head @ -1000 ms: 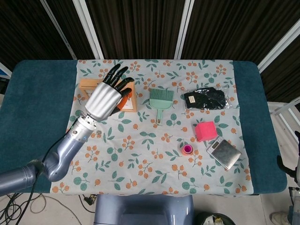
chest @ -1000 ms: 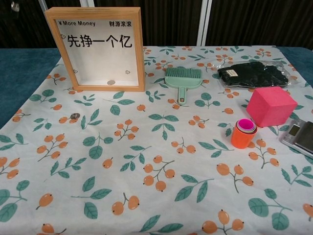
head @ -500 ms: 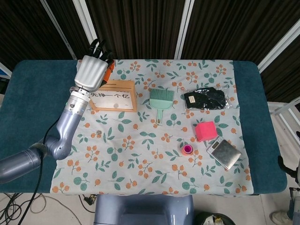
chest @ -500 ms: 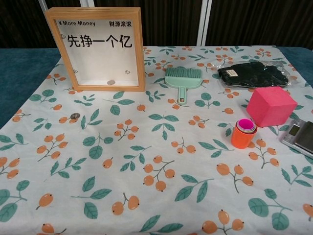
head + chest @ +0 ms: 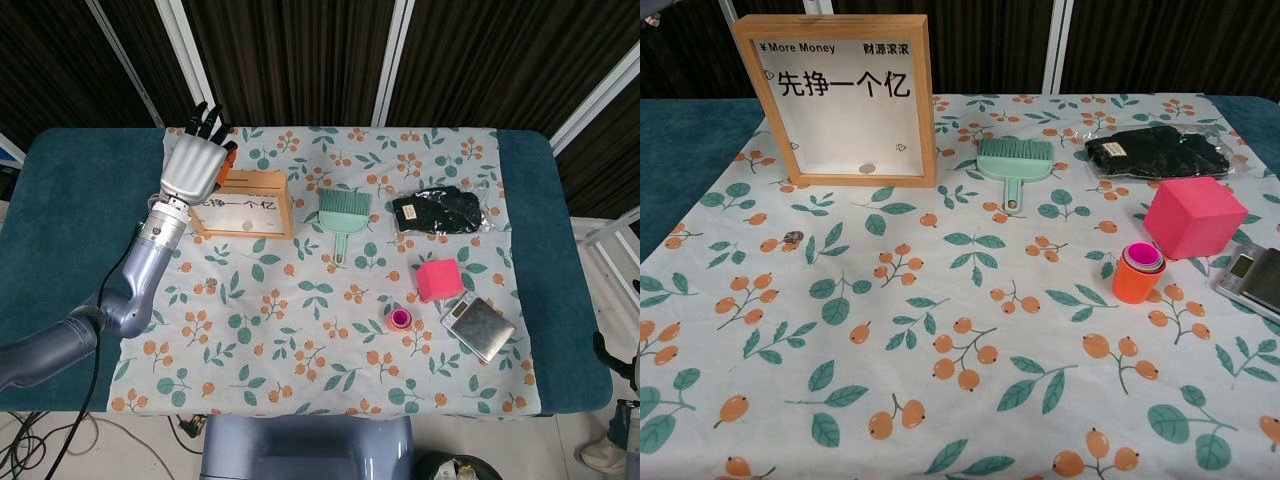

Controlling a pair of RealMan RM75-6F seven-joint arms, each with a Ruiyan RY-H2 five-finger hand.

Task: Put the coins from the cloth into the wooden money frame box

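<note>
Here the left hand hangs above the top left corner of the upright wooden money frame box with its white printed panel, its dark fingers spread toward the far table edge and nothing visible between them, so it looks released and empty. The right hand shows partly at the right edge of the head view. One small silver coin lies on the inner floor of the frame box, behind the clear front. Another small dull coin rests on the leaf-and-berry printed cloth, in front of the box's left corner and well apart from it; the head view shows it as a tiny speck below the forearm. By my reading, the step in hand falls between drops: one coin is in, one remains. The next move calls for bringing the left hand down and back toward the robot, over the loose coin, then closing fingertips on a thin, flat thing that may slide on the fabric. A green hand brush lies right of the box, away from that path.
</note>
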